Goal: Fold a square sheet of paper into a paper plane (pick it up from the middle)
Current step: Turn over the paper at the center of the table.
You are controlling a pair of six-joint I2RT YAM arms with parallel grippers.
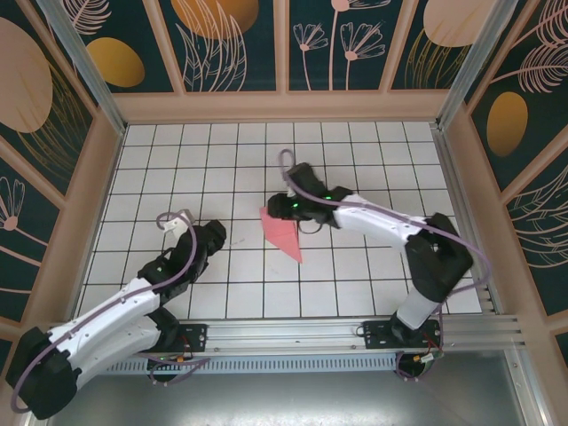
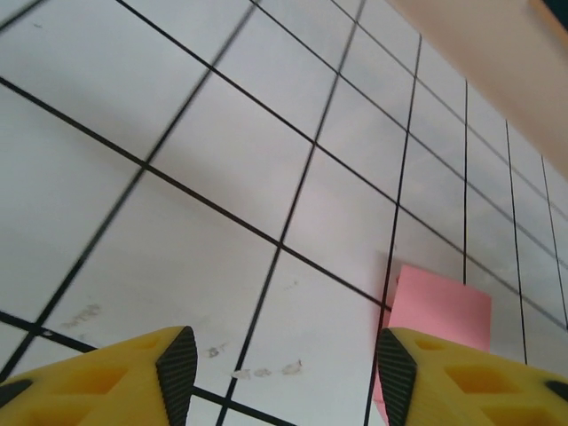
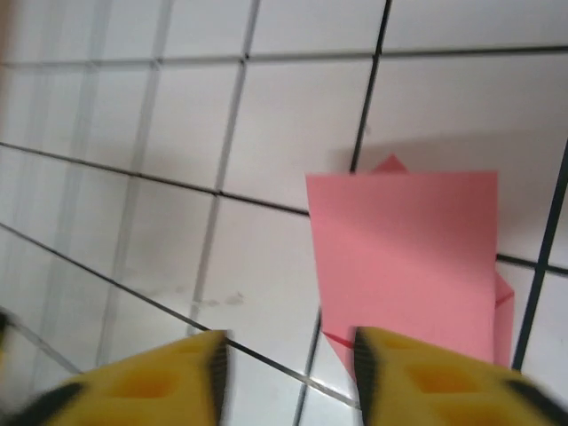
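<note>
R pincer [image 3: 288, 362] agape, paper plane [image 3: 408, 257] flat just ahead.

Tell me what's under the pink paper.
The pink paper lies on the white gridded table. A lower folded layer peeks past its edges; between the layers is hidden.

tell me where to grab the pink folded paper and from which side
Probably the wide end of the folded paper, beside the right gripper. It lies flat and thin on the table, so come steeply from above and slide one of the open fingers under that end's edge. The narrow tip looks flimsier.
</note>
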